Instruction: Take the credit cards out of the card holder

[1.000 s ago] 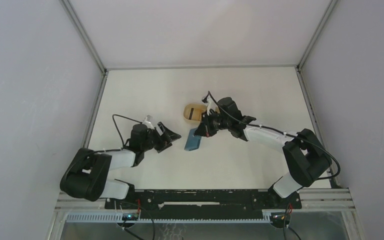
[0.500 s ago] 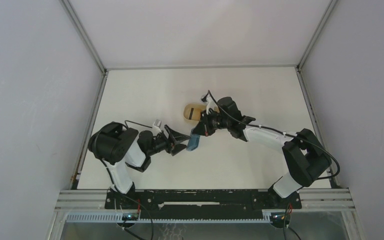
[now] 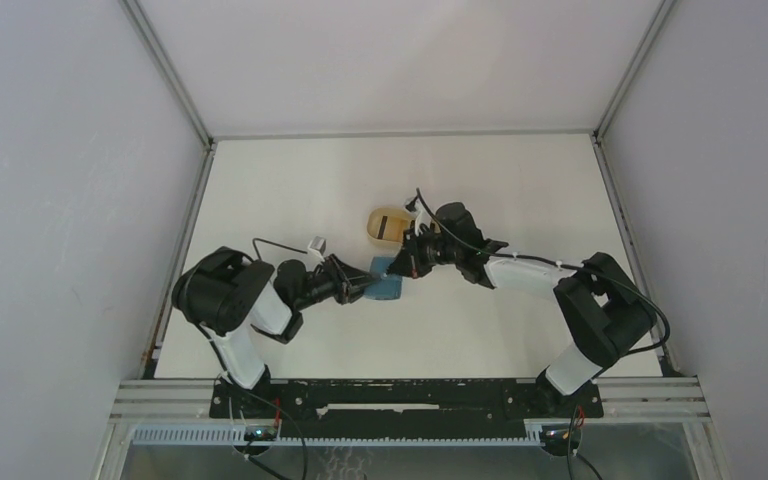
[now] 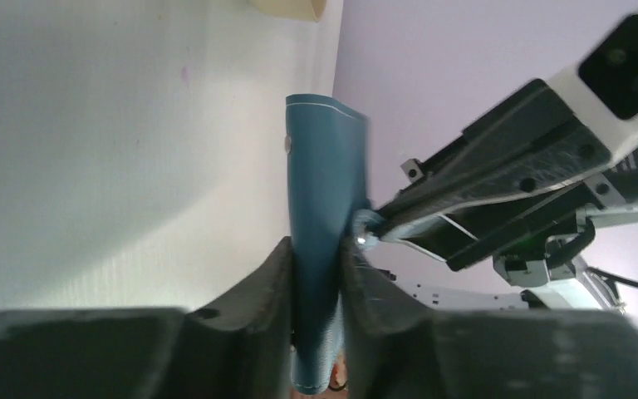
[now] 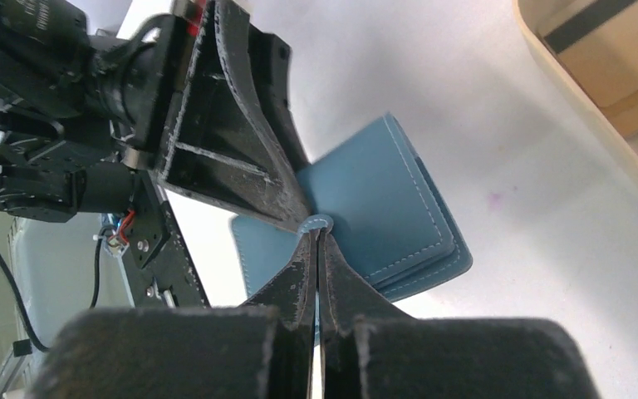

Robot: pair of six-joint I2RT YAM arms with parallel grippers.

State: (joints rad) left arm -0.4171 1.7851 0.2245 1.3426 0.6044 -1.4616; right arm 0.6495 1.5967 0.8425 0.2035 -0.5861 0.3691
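**Card holder** (image 3: 388, 288): teal, folded shut, near the middle of the surface (image 3: 500, 180) between my two arms. The left gripper (image 4: 316, 258) has its fingers clamped on the holder's body, I judge to anchor it. The right gripper (image 5: 316, 237) has its fingers pressed together on the snap tab (image 5: 316, 223), placed, I judge, to peel the flap open. Just beyond, a beige tray (image 5: 565, 83) holds a tan card (image 5: 623, 75). Any cards inside the holder are hidden

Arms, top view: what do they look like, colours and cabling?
The left arm and right arm match: black joint housings, white link shells, thin black cable looping off each wrist. The left claw and right claw: black, wedge-shaped, scuffed grey.
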